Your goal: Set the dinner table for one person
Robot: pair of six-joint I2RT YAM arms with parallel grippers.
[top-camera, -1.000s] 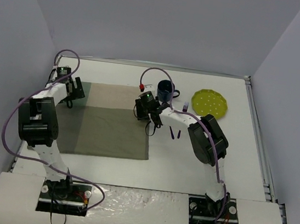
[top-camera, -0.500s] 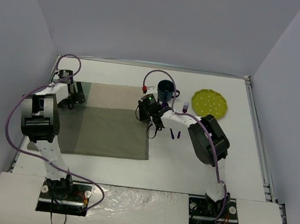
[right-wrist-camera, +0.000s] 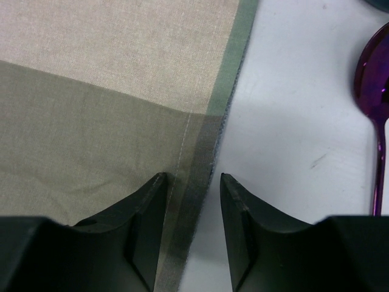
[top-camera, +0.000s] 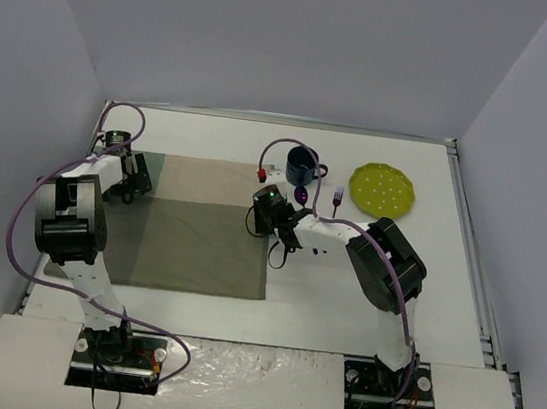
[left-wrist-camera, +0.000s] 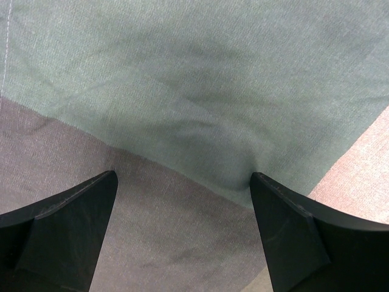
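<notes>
White dinner table (top-camera: 341,304) runs long from left to right. Left gripper (left-wrist-camera: 182,175) gapes wide over the cloth placemat (top-camera: 188,244). Right gripper (right-wrist-camera: 192,176) is narrow, astride its edge.

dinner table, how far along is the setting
Done: the placemat lies spread on the table. In hand: the right gripper straddles its right edge, jaws narrowly apart; the left gripper hangs open over its far-left part. Left: plate, cup, fork and spoon all sit off the mat.
</notes>
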